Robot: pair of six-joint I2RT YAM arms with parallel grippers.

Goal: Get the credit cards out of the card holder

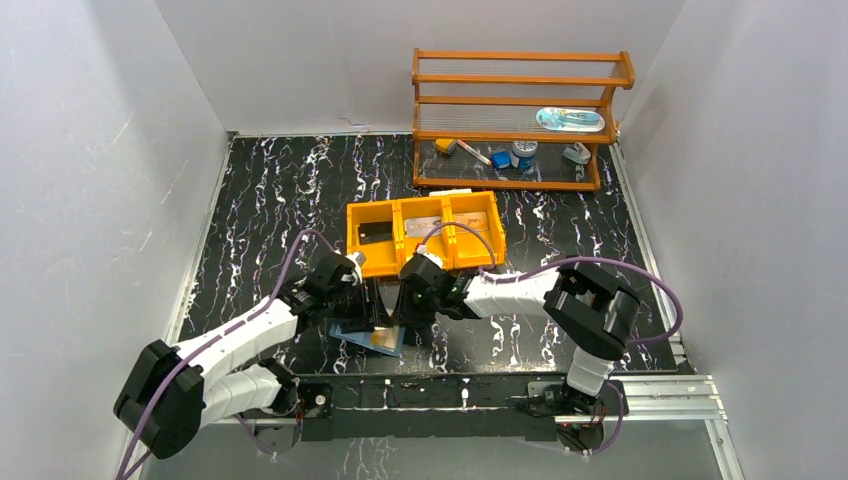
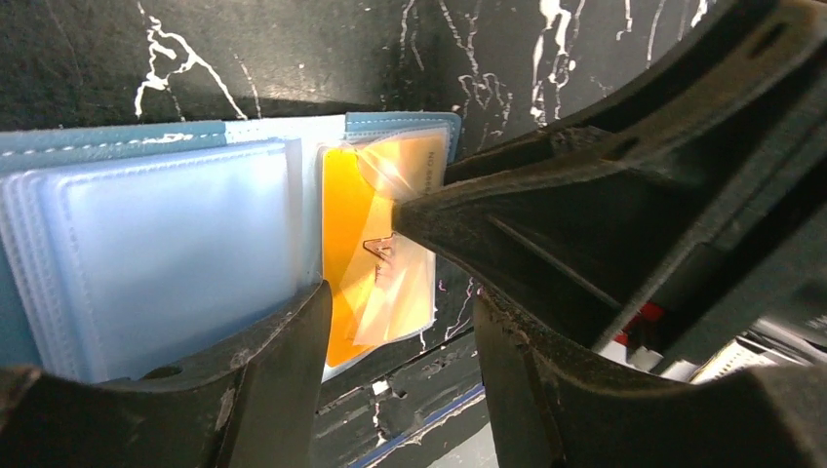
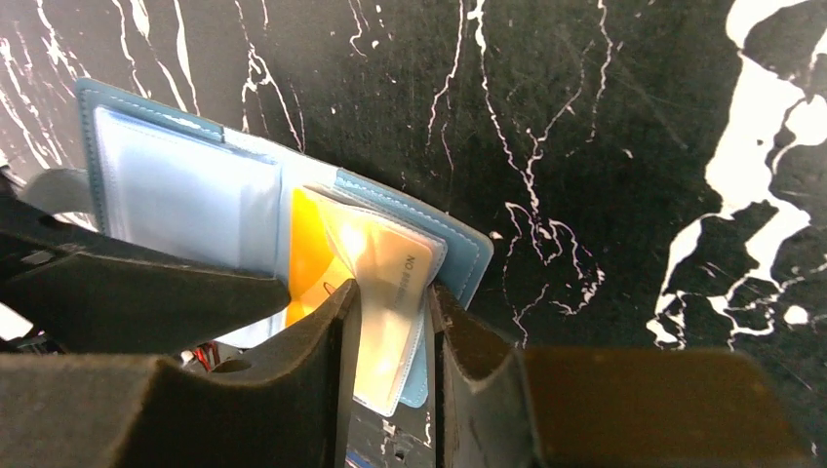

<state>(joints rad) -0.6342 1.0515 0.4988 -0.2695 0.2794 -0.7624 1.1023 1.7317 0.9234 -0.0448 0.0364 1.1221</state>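
The blue card holder (image 1: 358, 335) lies open near the table's front edge; it also shows in the left wrist view (image 2: 156, 244) and the right wrist view (image 3: 176, 185). An orange credit card (image 2: 346, 224) sits in a clear sleeve of its right leaf (image 3: 307, 258). The outer part of that sleeve is between my right gripper's jaws. My right gripper (image 3: 390, 292) is part open around it; its pointed tip (image 2: 410, 214) shows in the left wrist view. My left gripper (image 2: 400, 341) is open, one finger (image 2: 283, 361) on the left leaf.
An orange three-compartment tray (image 1: 425, 250) stands just behind the grippers, with a dark card (image 1: 378, 238) and a silvery card (image 1: 430, 222) in it. An orange shelf (image 1: 520, 80) with small items is at the back right. White walls enclose the table.
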